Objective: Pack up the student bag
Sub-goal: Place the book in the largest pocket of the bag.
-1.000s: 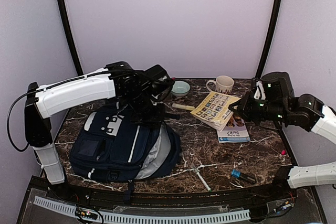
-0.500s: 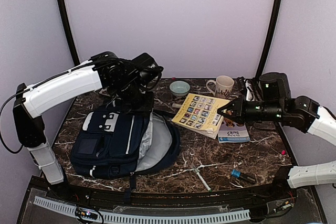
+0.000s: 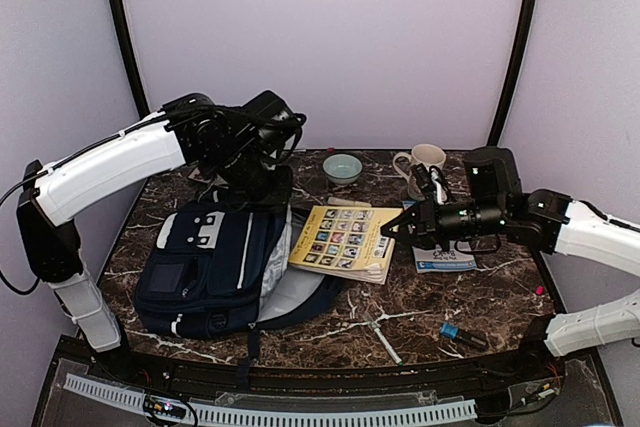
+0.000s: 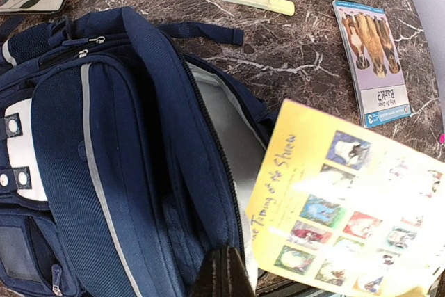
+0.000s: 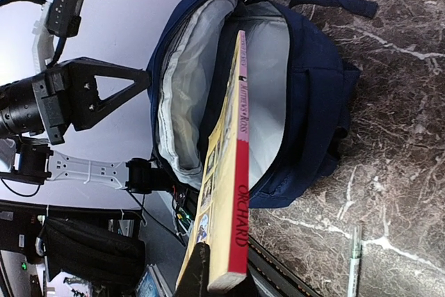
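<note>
The book [image 3: 340, 240] has moved toward 9 o'clock, pinched by the right gripper [image 3: 400, 227], while the left gripper [image 4: 222, 276] clamps the bag [image 3: 210, 267] open, so next it should slide in.

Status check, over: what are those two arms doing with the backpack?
Left gripper shut on student bag rim, mouth open. Right gripper shut on yellow book, poised at mouth. Nothing blocking entry.

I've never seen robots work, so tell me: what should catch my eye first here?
A big navy student bag lies open on the left of the table, grey lining showing, the left gripper pinching its flap edge. The right gripper holds a yellow picture book by one edge, at the bag's mouth.
</note>
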### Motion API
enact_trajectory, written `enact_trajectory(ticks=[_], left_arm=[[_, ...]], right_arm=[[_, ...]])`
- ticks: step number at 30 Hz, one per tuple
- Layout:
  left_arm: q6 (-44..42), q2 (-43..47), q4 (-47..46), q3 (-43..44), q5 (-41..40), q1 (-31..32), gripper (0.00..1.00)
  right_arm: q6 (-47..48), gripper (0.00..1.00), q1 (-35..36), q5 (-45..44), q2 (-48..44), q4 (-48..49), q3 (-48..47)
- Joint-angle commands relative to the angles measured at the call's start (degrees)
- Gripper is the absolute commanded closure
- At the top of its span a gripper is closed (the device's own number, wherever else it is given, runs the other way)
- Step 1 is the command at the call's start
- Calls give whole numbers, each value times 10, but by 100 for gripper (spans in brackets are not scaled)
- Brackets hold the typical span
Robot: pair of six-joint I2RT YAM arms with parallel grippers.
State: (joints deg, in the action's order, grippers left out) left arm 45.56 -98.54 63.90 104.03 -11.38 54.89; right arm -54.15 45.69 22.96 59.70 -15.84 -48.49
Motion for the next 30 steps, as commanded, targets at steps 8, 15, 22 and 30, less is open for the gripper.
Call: enact_trajectory(ticks=[8,15,22,30], left_arm=[[-45,58,-76,12,20,4,100],[-49,84,-91,-16,29,5,100],[-42,116,-99,-44,20,5,100],[-12,138,-52,-67,-16,4,100]], right_arm=[[17,100,-3,120,172,136,-86],[7,100,-2,168,284,186,-150],[-26,100,7,201,379,240,-205],[-37,100,25,222,484,254,-278]])
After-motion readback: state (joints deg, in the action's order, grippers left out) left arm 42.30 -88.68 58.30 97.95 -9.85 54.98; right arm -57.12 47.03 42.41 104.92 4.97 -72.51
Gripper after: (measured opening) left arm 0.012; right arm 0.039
